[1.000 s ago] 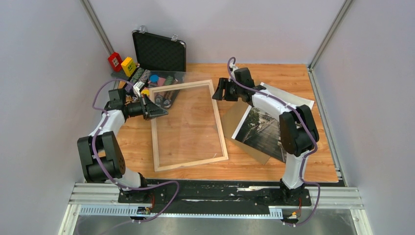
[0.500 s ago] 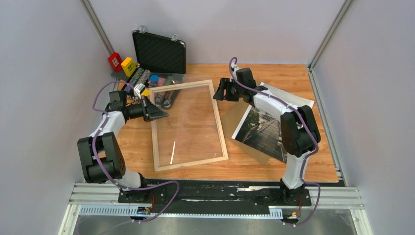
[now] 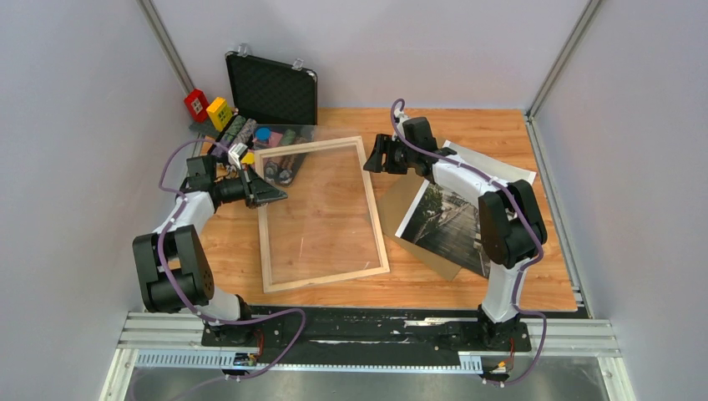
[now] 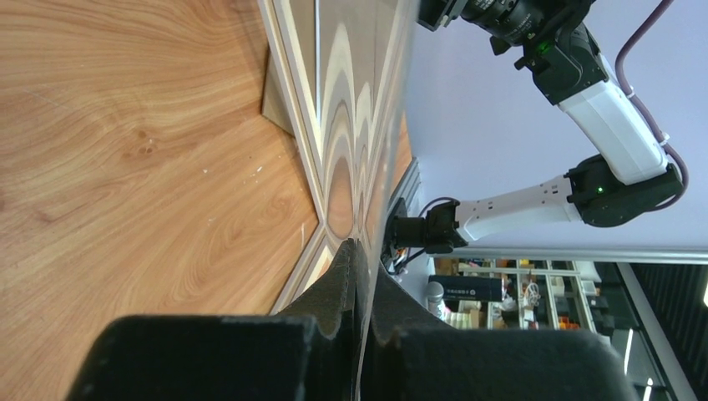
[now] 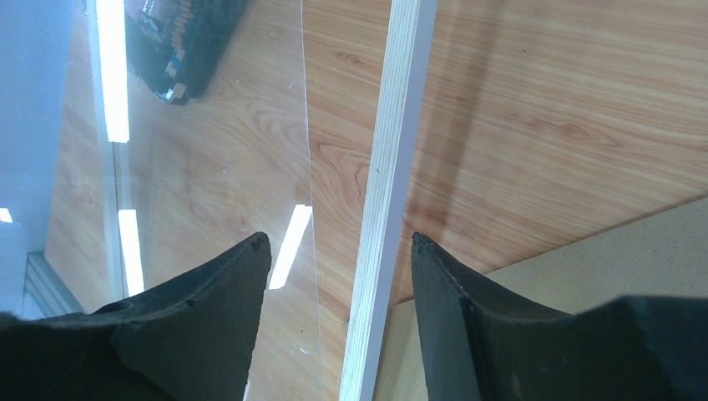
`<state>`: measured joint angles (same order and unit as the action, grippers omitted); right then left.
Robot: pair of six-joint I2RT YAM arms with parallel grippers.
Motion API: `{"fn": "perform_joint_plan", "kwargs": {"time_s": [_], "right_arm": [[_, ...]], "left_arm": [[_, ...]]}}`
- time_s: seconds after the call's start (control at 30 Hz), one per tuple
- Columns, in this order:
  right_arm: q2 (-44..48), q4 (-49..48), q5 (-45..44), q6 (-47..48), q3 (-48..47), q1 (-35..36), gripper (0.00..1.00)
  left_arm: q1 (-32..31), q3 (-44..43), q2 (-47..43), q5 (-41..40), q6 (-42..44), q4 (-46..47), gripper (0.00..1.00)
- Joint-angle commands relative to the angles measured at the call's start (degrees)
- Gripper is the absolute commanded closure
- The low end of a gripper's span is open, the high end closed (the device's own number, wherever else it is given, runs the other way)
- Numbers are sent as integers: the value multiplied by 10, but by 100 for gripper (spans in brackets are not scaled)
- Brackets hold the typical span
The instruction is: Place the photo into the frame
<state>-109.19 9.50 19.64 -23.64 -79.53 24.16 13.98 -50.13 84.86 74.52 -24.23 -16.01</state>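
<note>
The right arm [image 3: 501,219] covers the right side of the photo [image 3: 442,230] in the overhead view, and the print in turn hides much of the brown backing board [image 3: 401,196] beneath it. The clutter [image 3: 269,142] before the black case [image 3: 271,88] includes patterned cylinders and a round blue piece. At the left wrist, the left fingers [image 4: 332,288], clamped on the clear pane [image 4: 367,109], run off the bottom edge. At the right wrist, one rail of the frame [image 5: 388,184] exits top and bottom.
</note>
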Motion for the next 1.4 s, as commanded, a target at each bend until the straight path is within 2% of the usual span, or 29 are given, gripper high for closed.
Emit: {"fn": "perform_joint_plan", "kwargs": {"time_s": [0.0,0.53,1.37], "right_arm": [[33,-26,4,7,4,-3,39],[27,-26,2,11,6,-3,39],[-25,-43,13,28,17,7,39]], "left_arm": [[4,10,-20,11,-18,36,100],[4,31,-34,-12,-26,49,100],[4,-2,10,-42,42,-16,100]]}}
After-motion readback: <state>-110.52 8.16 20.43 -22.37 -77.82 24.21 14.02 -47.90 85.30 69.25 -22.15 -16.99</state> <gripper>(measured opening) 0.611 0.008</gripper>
